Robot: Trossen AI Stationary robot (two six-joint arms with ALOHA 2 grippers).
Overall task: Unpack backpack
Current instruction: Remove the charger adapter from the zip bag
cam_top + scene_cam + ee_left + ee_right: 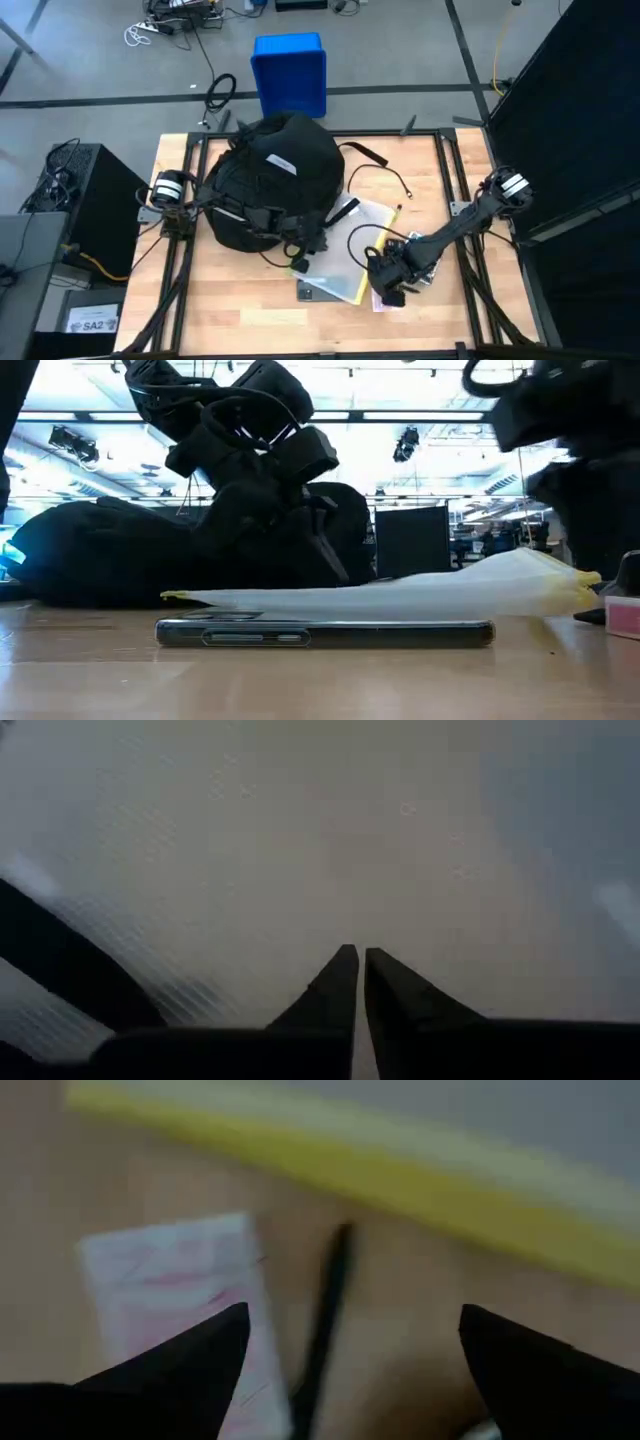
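While the right end effector [393, 293] hovers released over unpacked items, the left end effector [352, 982], clenched, is over the document folder. It should open before grasping.

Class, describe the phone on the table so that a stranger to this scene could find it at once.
Start at the big black backpack on the wooden table. In front of it lies a clear document folder with a yellow edge. The phone lies flat at that folder's near corner, partly under it: a thin dark slab, unlike the small pink-and-white card beside the right tool.
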